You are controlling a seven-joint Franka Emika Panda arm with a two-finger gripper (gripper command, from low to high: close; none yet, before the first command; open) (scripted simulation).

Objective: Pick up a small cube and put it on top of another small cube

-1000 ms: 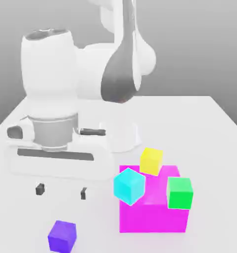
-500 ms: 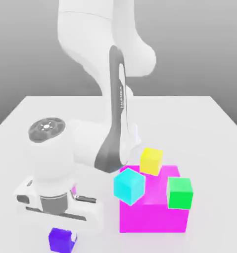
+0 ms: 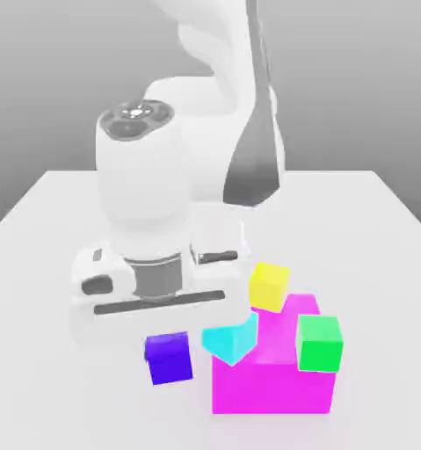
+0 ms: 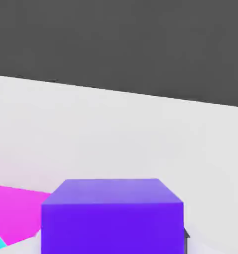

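I count one arm (image 3: 205, 167), one desk (image 3: 372, 228), one magenta block (image 3: 271, 382) and four small cubes: purple (image 3: 169, 358), cyan (image 3: 231, 341), yellow (image 3: 269, 286), green (image 3: 320, 342). The desk's far edge and corners lie open. My gripper (image 3: 165, 338) is clamped on the purple cube, just beside the cyan one.

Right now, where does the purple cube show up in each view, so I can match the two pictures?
Exterior view: the purple cube hangs under the robot's hand, lifted off the table, to the exterior view's left of the cyan cube.
Hand view: the purple cube sits close up in the foreground.
Shared landmark: the big magenta block beside it.
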